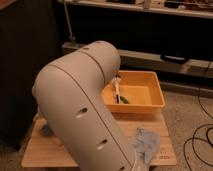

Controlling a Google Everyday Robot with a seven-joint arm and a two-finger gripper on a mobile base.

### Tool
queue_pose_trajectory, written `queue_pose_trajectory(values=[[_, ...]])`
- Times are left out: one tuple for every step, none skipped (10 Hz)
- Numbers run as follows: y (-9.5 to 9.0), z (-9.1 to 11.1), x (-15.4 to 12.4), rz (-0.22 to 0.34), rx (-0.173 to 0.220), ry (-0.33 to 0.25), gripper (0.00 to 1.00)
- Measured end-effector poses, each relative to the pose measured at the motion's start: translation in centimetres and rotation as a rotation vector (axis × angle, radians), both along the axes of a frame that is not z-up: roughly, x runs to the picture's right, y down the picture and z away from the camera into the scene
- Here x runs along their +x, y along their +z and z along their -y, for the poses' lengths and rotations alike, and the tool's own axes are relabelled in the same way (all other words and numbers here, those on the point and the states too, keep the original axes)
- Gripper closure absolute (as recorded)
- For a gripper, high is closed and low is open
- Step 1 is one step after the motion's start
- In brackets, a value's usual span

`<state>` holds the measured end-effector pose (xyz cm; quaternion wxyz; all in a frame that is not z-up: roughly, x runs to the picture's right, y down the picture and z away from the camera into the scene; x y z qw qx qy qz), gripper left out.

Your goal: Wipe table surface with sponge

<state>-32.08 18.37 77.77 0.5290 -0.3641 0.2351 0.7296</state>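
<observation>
Wiping blind is the danger, since the arm's bulky link (85, 110) hides both gripper and sponge, probably over the left of the wooden tabletop (45, 155), grip state impossible to tell, so a wide stroke may shove the orange bin (137, 108) or snag the blue-grey cloth (145, 145).

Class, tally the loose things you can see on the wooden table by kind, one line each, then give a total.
Orange bin: 1
Blue cloth: 1
White-handled tool in the bin: 1
Green thing in the bin: 1
Grey block on the left: 1
Total: 5
The robot arm covers part of the table and the gripper, which is out of sight behind it, so the count covers only what shows.
</observation>
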Motion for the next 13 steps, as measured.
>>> queue_pose_trajectory(values=[[0.2,0.1,0.2,0.024,0.013,0.008,0.20],[0.7,0.3,0.5,0.043,0.022,0.013,0.20],[1.2,0.2,0.5,0.066,0.025,0.013,0.20],[1.5,0.0,0.2,0.085,0.025,0.013,0.20],[1.9,-0.2,0.2,0.097,0.022,0.012,0.20],[2.2,-0.3,0.3,0.104,0.019,0.013,0.20],[2.5,-0.4,0.2,0.109,0.014,0.014,0.20],[2.7,-0.6,-0.1,0.114,0.004,0.010,0.20],[2.9,-0.8,-0.3,0.119,-0.017,0.002,0.20],[3.2,-1.0,-0.5,0.124,-0.036,-0.005,0.20],[3.3,-1.1,-0.9,0.129,-0.053,-0.010,0.20],[3.4,-1.3,-1.2,0.131,-0.073,-0.016,0.20],[3.4,-1.5,-1.5,0.130,-0.092,-0.018,0.20]])
